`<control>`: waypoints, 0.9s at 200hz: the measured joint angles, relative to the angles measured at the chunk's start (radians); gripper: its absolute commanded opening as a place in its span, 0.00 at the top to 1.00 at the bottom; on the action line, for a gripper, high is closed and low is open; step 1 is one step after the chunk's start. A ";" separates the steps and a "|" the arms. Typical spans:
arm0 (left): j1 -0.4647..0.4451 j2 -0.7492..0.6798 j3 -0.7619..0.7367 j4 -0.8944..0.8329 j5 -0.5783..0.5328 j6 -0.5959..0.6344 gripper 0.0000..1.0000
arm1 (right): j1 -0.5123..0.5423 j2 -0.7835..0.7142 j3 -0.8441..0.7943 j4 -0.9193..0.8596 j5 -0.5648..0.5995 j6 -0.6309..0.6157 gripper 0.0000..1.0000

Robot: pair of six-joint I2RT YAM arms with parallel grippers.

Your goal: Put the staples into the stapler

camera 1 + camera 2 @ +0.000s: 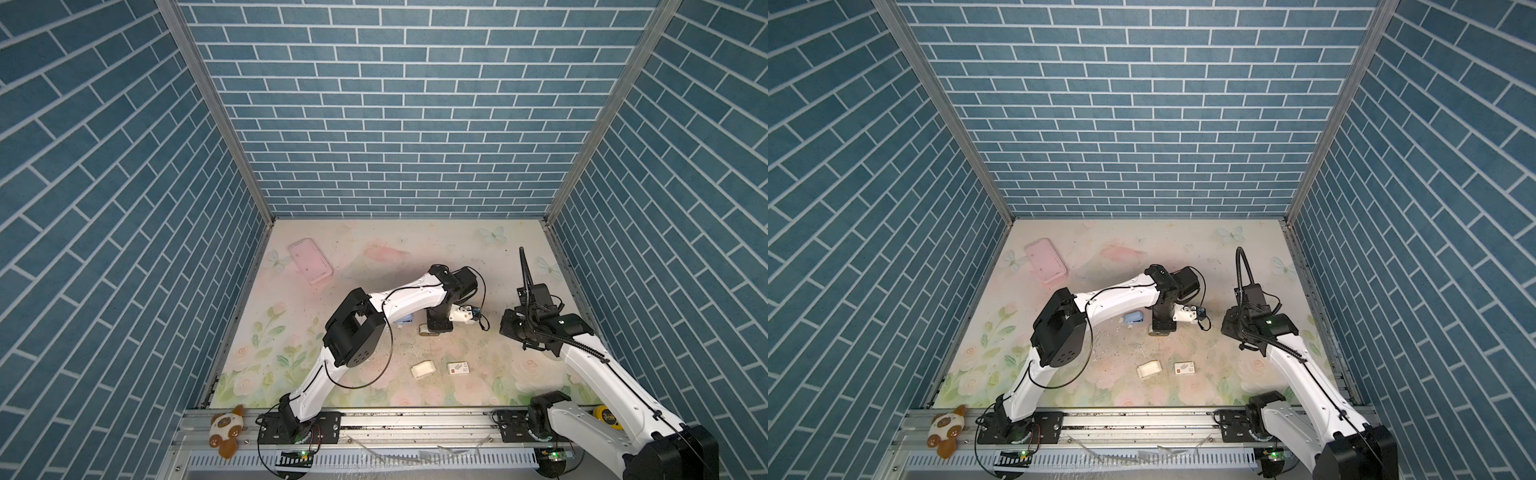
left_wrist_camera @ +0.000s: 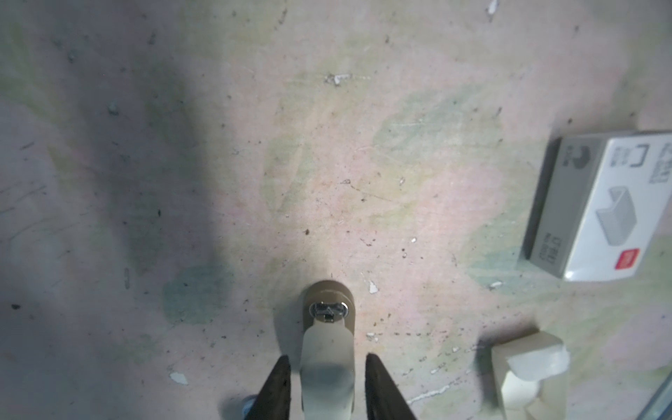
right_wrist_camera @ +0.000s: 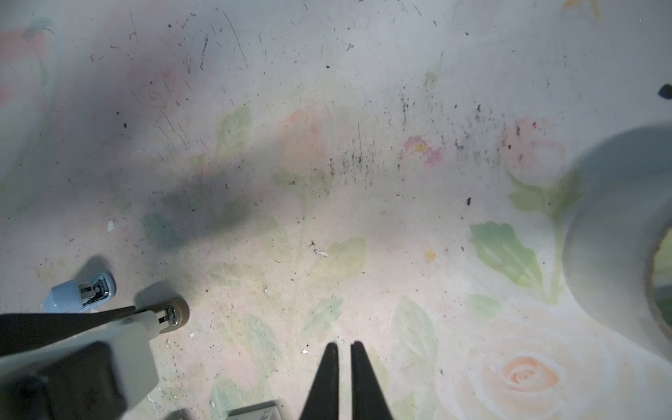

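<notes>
Two-finger left gripper (image 2: 327, 356): spread either side of the beige stapler (image 2: 328, 338), not gripping.
Right gripper (image 3: 344, 345): barely parted, empty.

White arm shells (image 1: 411, 297), black joints (image 1: 353, 332), ribbed cables (image 1: 524, 270)

Surface (image 2: 363, 163): printed floral sheet, matt, scuffed, scratched and speckled with dark grit.
Beige stapler (image 2: 327, 345): smooth plastic body with a satin look and bright chromed metal at the nose.
Blue stapler (image 3: 69, 296): glossy pale plastic with polished metal fittings.
Sleeve (image 2: 618, 203): smooth printed card, white and grey.
Tray (image 2: 527, 367): plain off-white card, matt.
Left claw (image 2: 327, 358): matt black fingers.
Tape roll (image 3: 618, 218): smooth grey wrap over a brown cardboard core.
Toy (image 1: 226, 428): plush cloth.
</notes>
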State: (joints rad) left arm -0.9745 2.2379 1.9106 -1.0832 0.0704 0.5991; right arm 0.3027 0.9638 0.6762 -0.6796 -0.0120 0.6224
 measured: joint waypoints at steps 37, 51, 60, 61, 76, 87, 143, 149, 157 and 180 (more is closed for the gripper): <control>0.001 -0.018 0.000 0.000 0.000 -0.005 0.47 | 0.000 0.000 0.000 0.024 0.001 -0.018 0.75; 0.001 -0.034 0.000 0.000 -0.003 -0.005 0.45 | 0.000 -0.002 0.000 0.045 0.001 -0.035 0.68; 0.002 -0.048 0.000 0.000 -0.005 -0.005 0.43 | -0.001 -0.006 0.000 0.064 0.001 -0.047 0.62; 0.002 -0.050 0.000 0.000 -0.006 -0.005 0.43 | -0.001 -0.007 0.000 0.066 0.000 -0.048 0.61; 0.007 -0.090 -0.005 0.004 -0.006 -0.010 0.37 | -0.001 -0.019 0.000 0.106 0.002 -0.081 0.56; 0.016 -0.138 -0.022 0.013 -0.005 -0.016 0.32 | -0.002 -0.024 0.000 0.143 0.006 -0.106 0.53; 0.198 -0.536 -0.306 0.139 0.007 -0.079 0.10 | -0.022 0.034 0.001 0.325 0.070 -0.291 0.49; 0.230 -0.573 -0.349 0.161 0.008 -0.089 0.09 | -0.026 0.039 0.001 0.344 0.080 -0.311 0.49; 0.270 -0.614 -0.406 0.193 0.010 -0.103 0.09 | -0.033 0.044 0.000 0.375 0.098 -0.336 0.47; 0.390 -0.717 -0.600 0.324 0.010 -0.144 0.08 | -0.047 0.041 -0.032 0.510 0.154 -0.403 0.45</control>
State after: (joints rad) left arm -0.5846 1.5211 1.3106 -0.7589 0.0803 0.4549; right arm 0.2554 1.0050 0.6445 -0.1699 0.1425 0.2192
